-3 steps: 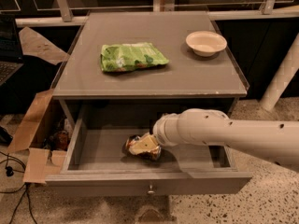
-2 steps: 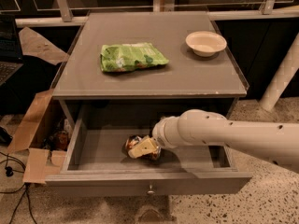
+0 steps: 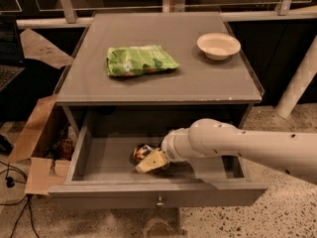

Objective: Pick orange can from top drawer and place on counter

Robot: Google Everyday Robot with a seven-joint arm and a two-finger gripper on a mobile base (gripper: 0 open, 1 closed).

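One gripper (image 3: pixel 149 160), low in the top drawer (image 3: pixel 198 193), rests against the orange can (image 3: pixel 139 151) on the drawer floor; jaws open. Grasp step judged current; next: close jaws, lift to the counter (image 3: pixel 198 78).

Soft warm light falls from above, so the counter (image 3: pixel 198 83) at mid-frame is well lit, with a pale sheen on the bowl (image 3: pixel 218 45) at upper right and on my arm (image 3: pixel 247 145) at lower right. The top drawer (image 3: pixel 109 157) lies in the counter's shadow, darkest along its back wall; my gripper (image 3: pixel 151 161) sits there at lower centre by the orange can (image 3: pixel 140 152), whose metal catches small glints. The frame's top and left edges sink into darkness.
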